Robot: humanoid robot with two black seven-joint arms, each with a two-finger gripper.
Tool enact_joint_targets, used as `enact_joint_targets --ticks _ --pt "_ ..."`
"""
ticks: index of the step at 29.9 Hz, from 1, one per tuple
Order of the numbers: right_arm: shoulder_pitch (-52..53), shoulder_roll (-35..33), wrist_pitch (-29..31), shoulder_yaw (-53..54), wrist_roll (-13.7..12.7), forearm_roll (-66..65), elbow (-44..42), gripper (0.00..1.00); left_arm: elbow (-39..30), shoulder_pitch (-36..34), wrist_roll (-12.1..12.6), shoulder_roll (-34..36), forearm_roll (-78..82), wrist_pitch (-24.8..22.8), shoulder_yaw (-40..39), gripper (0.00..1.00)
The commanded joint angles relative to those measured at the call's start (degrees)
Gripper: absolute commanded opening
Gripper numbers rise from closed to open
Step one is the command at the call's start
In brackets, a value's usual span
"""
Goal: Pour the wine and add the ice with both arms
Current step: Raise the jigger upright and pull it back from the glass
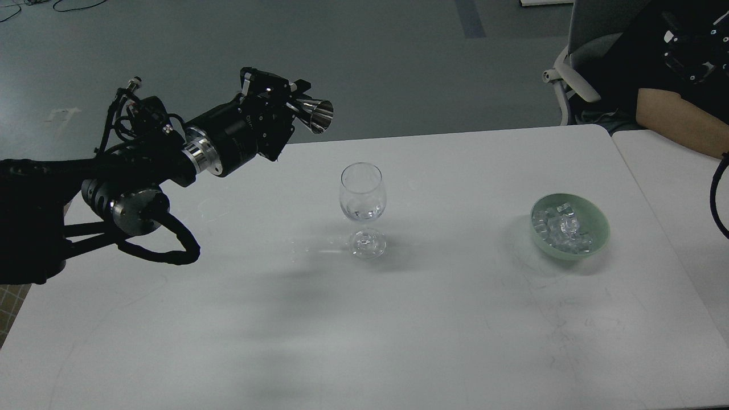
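Note:
A clear stemmed wine glass (pixel 363 208) stands upright on the white table (pixel 398 319), with a little clear liquid in its bowl. My left gripper (pixel 291 106) is shut on a shiny metal jigger (pixel 315 114), held on its side above and to the left of the glass, its mouth facing right. A pale green bowl (pixel 598 236) to the right holds several clear ice cubes (pixel 564 228). Of my right arm only a black cable (pixel 719 193) shows at the right edge; its gripper is out of view.
A person's bare forearm (pixel 678 122) rests on a second table at the far right, beside a grey chair (pixel 575 80). The table's back edge runs just behind the glass. Grey floor lies beyond.

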Motion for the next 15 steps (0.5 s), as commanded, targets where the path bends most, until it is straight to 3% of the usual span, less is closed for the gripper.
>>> enact_joint_targets --ticks 1,5,15 --pt "0.0 0.0 0.0 0.0 -0.1 0.0 0.0 1.0 -1.1 0.6 0.0 3.1 -10.2 -2.8 -0.7 0.19" --pt "-0.3 0.0 -0.1 0.0 -0.2 0.0 0.0 1.0 -3.1 0.8 0.0 5.6 -18.0 -3.7 -1.0 0.19" --pt "-0.4 0.1 -1.0 0.0 -0.4 0.0 0.0 1.0 -5.7 6.2 0.0 12.9 -35.9 -12.1 -2.7 0.19"
